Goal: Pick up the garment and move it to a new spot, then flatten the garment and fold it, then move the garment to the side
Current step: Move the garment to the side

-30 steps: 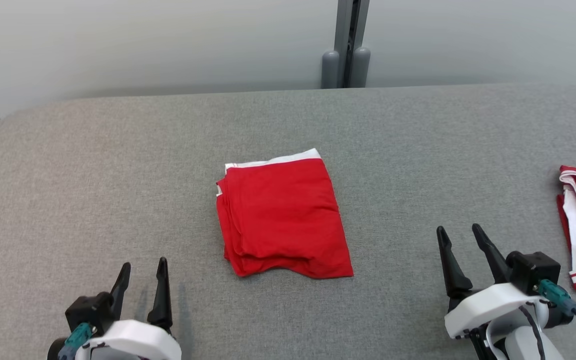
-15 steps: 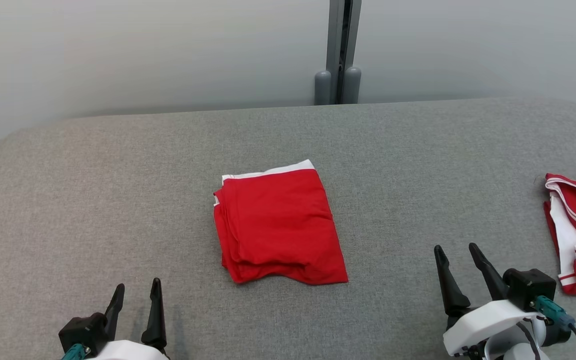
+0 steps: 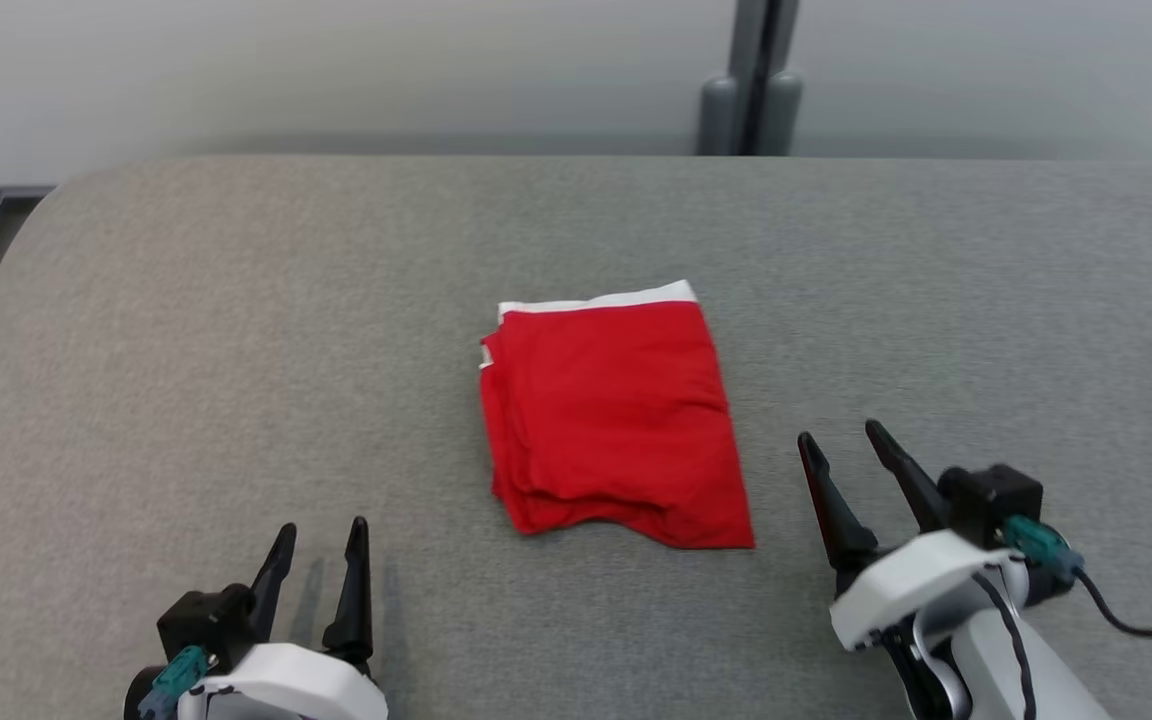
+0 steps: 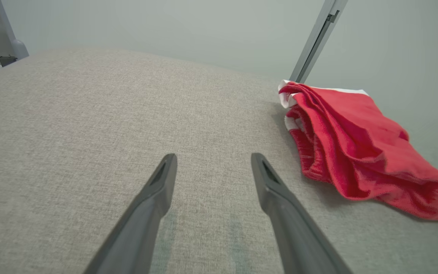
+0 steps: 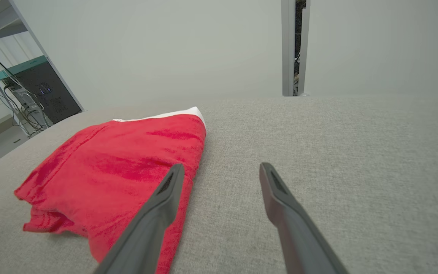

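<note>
head view: the folded red garment lies mid-desk, apparently ready to be moved aside. the left gripper, at its 8 o'clock, and the right gripper, at its 4 o'clock, are both released and empty, flanking it. left wrist view: the garment sits at 2 o'clock, apart from the fingers. right wrist view: the garment sits at 9 o'clock, its edge just beside one finger, so this arm looks better placed to take it.
</note>
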